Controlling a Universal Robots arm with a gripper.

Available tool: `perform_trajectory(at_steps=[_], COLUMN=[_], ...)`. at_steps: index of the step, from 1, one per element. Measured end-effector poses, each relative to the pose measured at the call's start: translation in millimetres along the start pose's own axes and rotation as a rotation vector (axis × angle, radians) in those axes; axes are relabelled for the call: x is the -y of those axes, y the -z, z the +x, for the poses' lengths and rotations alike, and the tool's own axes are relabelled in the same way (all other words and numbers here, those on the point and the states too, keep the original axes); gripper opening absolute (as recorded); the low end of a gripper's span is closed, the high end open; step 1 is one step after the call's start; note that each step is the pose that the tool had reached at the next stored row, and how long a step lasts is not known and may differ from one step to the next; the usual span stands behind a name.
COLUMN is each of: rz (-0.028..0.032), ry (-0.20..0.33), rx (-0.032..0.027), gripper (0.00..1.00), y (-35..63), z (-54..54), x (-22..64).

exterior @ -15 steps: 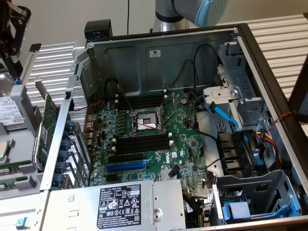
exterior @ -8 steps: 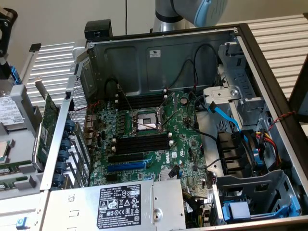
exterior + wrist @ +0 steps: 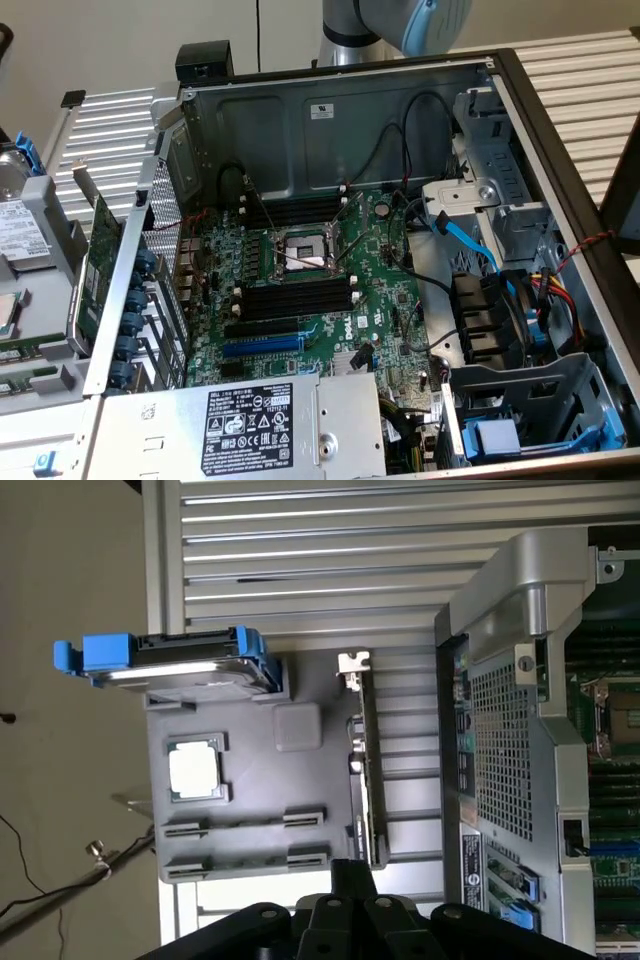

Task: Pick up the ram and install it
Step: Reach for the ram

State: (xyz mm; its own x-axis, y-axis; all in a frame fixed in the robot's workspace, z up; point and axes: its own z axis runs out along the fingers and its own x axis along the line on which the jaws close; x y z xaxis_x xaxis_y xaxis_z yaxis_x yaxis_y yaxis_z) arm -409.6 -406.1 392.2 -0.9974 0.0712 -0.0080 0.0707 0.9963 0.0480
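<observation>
My gripper point(image 3: 350, 872) hangs shut above the grey parts tray point(image 3: 250, 780), with nothing between its black fingertips. It sits over the tray's edge beside the two pairs of ram holders point(image 3: 245, 825). Seen from above, I cannot tell whether the ram stands in them. At the exterior view's left edge a narrow green strip point(image 3: 25, 348) that looks like the ram lies in the same tray. The motherboard's black memory slots point(image 3: 295, 297) with white end clips stand bare inside the open case point(image 3: 330, 120). Only the arm's upper part point(image 3: 400, 25) shows behind the case.
The tray also carries a hard drive in a blue carrier point(image 3: 175, 665), a processor chip point(image 3: 195, 772) and an upright expansion card with a metal bracket point(image 3: 365, 760). The case's perforated rear panel point(image 3: 500, 750) rises beside the tray. Cables point(image 3: 470, 250) and a power supply point(image 3: 250, 420) crowd the case.
</observation>
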Motion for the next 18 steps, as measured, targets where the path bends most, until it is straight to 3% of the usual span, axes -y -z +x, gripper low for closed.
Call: perform_trajectory(at_steps=[5,14,18], rz=[0.0007,0.0010,0.0010], ry=[0.000,-0.001,-0.001], rx=[-0.0076,-0.0132,-0.0136], gripper=[0.11,0.11,0.11], y=[0.1,0.1,0.1], z=[5.2,15.7,25.3], x=[0.4,1.5,2.6])
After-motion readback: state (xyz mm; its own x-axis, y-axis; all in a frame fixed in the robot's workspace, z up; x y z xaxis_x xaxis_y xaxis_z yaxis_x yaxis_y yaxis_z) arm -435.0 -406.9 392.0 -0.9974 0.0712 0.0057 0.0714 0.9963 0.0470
